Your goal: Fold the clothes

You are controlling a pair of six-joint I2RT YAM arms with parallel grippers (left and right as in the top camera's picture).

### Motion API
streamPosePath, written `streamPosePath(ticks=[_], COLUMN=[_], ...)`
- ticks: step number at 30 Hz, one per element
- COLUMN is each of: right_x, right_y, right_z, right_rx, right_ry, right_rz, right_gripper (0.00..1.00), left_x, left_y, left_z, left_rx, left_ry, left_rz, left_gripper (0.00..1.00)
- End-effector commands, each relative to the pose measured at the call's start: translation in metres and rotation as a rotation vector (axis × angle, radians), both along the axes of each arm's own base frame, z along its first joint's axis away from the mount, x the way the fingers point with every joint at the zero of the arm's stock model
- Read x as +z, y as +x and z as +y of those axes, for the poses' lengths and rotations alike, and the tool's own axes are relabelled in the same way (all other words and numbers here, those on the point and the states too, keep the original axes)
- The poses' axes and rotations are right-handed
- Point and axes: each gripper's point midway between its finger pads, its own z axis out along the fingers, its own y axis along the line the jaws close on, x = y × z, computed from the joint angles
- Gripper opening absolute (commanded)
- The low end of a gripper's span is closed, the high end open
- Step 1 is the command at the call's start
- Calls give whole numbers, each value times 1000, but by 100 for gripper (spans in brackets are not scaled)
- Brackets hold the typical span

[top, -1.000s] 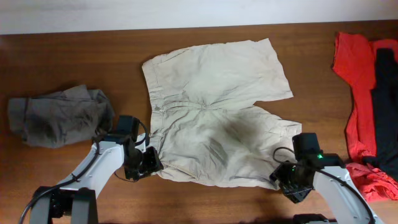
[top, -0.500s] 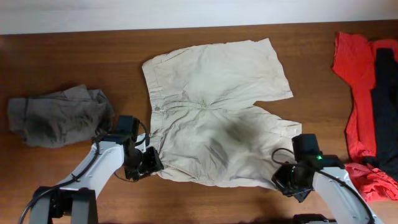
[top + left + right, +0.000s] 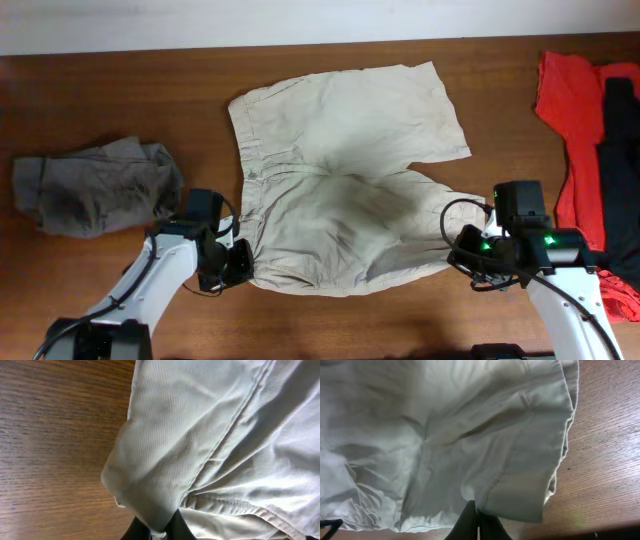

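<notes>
Shorts (image 3: 340, 170) are pinched at two corners: waistband end clamped in left gripper (image 3: 240, 262), leg hem clamped in right gripper (image 3: 468, 260), cloth spread flat beyond both, evidently for folding that half over

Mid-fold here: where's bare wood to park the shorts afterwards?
Bare table between the beige shorts and the red garment; also between the shorts and the gray garment, toward the far edge. Crowded: right edge, where the black garment lies against the red one.
</notes>
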Motion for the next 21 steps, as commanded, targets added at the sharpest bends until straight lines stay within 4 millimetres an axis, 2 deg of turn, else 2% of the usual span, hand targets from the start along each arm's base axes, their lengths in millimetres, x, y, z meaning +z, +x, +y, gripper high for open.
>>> streamPosePath(ticks=[1,5,7,10,11,12,15,18,21], right_x=[6,5,5,10,19,28,51,73,95], right_y=[3,2,0,0,2,3,2,-4,-14], right_z=[0,0,0,0,0,0,0,0,0], right_rx=[16,17,39,83,113,123,133,132,132], right_ry=[-5,-5,-10,-20,-29,-34,-41,-43,-43], right_rz=[-22,-17,-13,-29,-59,-83,-137,-161,-163], right_gripper=[4,4,4,4,4,4,4,4,4], left_x=[1,7,21,52,76,91,124,152,170], left_y=[-4,0,4,9,11,12,13,7,-5], left_z=[1,0,-3,0,4,6,15,19,21], left_rx=[-12,-13,-40,-73,-76,-76,-67,-60,-59], left_ry=[10,2,-14,-1,22,36,77,90,88], left_rz=[-6,-26,-53,-107,-158,-195,-286,-356,-378], left_gripper=[1,0,1,1,1,1,1,1,1])
